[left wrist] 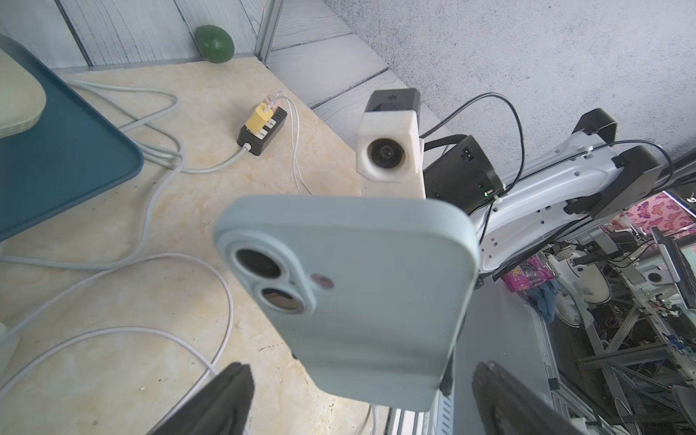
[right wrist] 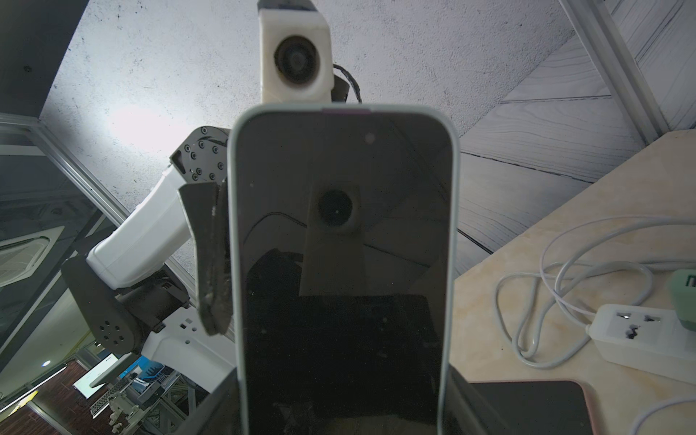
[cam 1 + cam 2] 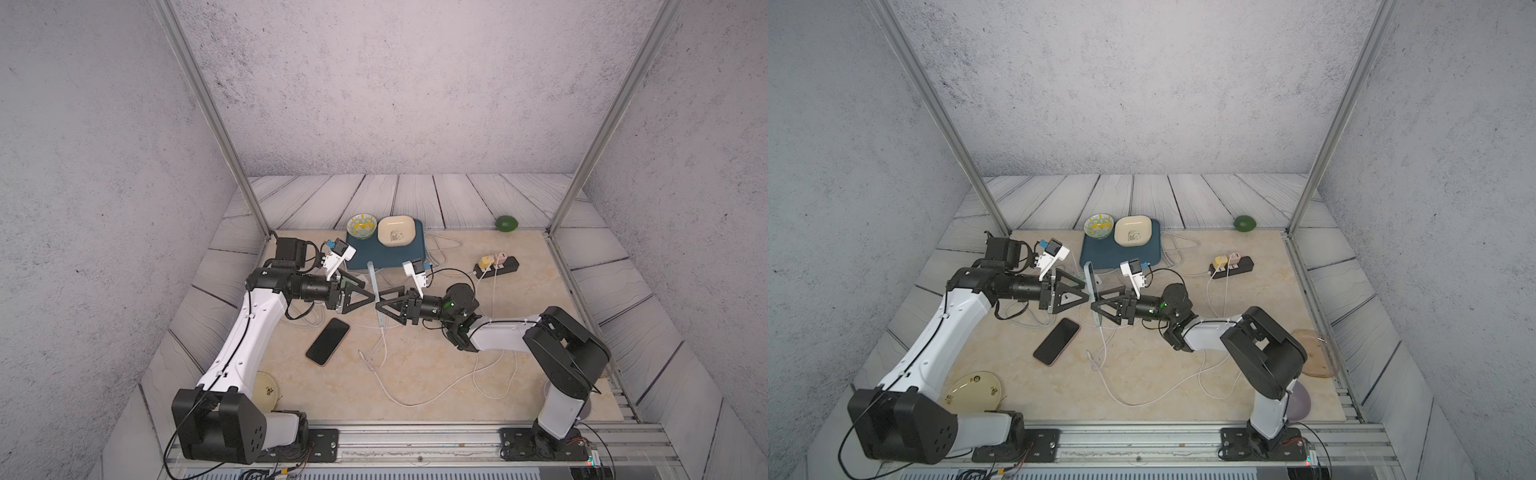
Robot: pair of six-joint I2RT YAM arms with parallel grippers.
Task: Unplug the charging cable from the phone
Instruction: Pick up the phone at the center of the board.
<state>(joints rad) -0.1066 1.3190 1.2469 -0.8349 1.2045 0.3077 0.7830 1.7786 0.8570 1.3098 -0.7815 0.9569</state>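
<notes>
The left arm's black fingers (image 1: pixel 222 403) stand wide apart, flanking but not clearly touching the pale blue, silicone-cased phone (image 1: pixel 376 301). The phone is held off the beige marble-look table (image 3: pixel 436 353) between both arms, with its screen toward the right arm. From its nearer end a thin white charging cable (image 3: pixel 384 340) droops limply to the table, apparently plugged in. The right arm's fingers (image 2: pixel 216 410) clamp the phone across its width. The phone is likely a stiff, fairly light slab with a grippy matte case and a fragile glass face. The cord is soft, so the hold belongs on the short rigid plug at the port, pulled straight along the phone's length.
</notes>
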